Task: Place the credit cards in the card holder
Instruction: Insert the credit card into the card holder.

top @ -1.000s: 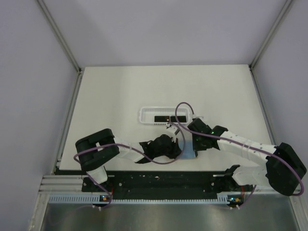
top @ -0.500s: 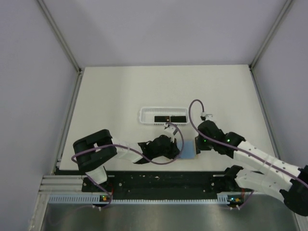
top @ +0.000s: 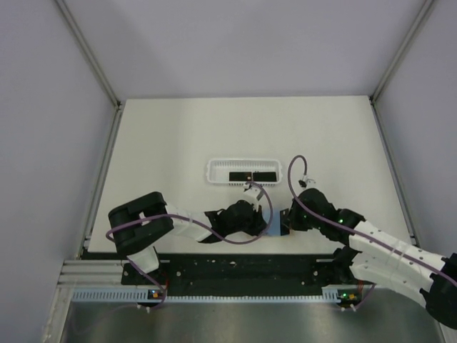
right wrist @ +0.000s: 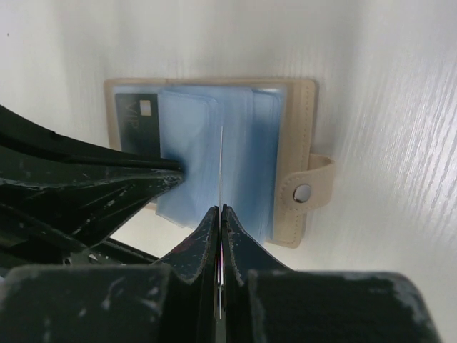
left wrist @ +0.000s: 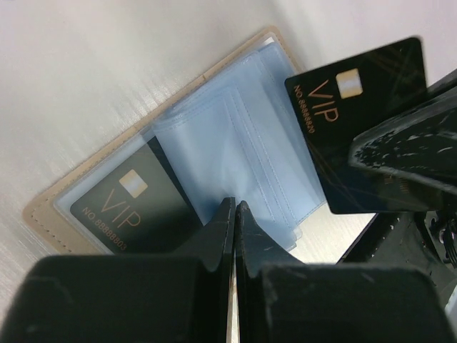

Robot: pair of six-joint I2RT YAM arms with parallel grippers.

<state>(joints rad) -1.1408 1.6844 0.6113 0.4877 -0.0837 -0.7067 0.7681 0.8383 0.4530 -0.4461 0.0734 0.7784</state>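
Right wrist view: right fingers (right wrist: pixel 200 239) pinch a credit card (right wrist: pixel 221 157) over the card holder (right wrist: pixel 296 128), closed left fingers (right wrist: pixel 107 179) pinning its sleeves (right wrist: pixel 246 143); we must align edges.

Top view: bright, even, soft light, sharp. Wrist cams: left claw (left wrist: pixel 234 214) & right claw (right wrist: pixel 220 214) blurry at 6 o'clock; desk (left wrist: pixel 86 78) glare streaks 10 o'clock.

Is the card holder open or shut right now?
Open. The card holder lies spread, blue sleeves exposed, snap tab unfastened.
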